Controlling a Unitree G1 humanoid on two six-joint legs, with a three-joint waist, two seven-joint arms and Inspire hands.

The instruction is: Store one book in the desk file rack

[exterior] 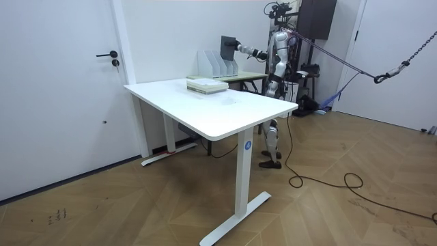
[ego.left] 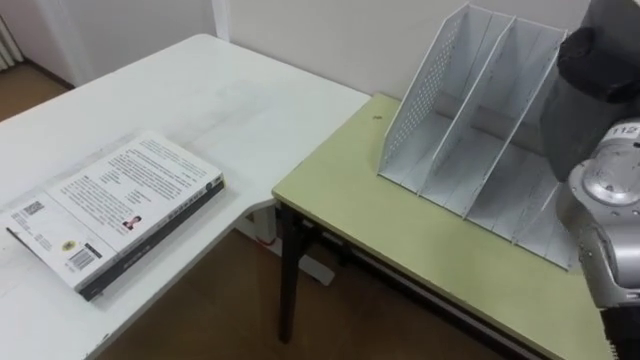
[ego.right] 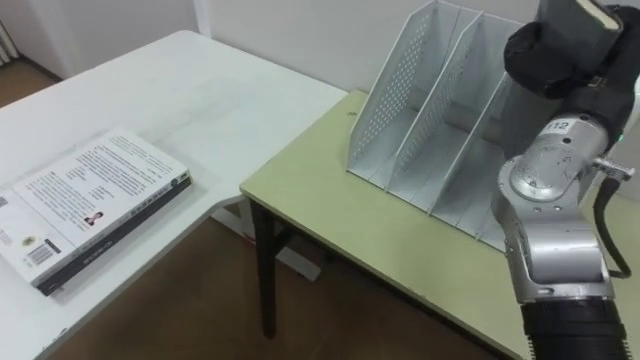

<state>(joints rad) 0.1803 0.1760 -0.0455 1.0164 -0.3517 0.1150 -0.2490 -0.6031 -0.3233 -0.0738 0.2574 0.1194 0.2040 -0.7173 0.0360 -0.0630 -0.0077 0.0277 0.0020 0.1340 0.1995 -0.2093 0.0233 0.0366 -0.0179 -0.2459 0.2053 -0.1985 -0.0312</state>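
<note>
A white perforated file rack (ego.left: pixel 470 150) with several slots stands on a pale green desk (ego.left: pixel 370 215). My right hand (ego.right: pixel 556 58) is raised over the rack's right end, shut on a dark book (ego.right: pixel 583 12) whose lower edge shows at the top of the picture. In the room view the book (exterior: pixel 229 46) is held upright just above the rack (exterior: pixel 212 63). Another book (ego.left: pixel 115 210) with a white printed cover lies flat on the white table (ego.left: pixel 200 90) to my left.
The white table (exterior: pixel 212 109) meets the green desk (exterior: pixel 242 75) at a corner, with a gap of wood floor (ego.left: pixel 230 310) below. I stand at the green desk's side, near the wall (exterior: pixel 171 34). A door (exterior: pixel 61 82) is at the room view's left.
</note>
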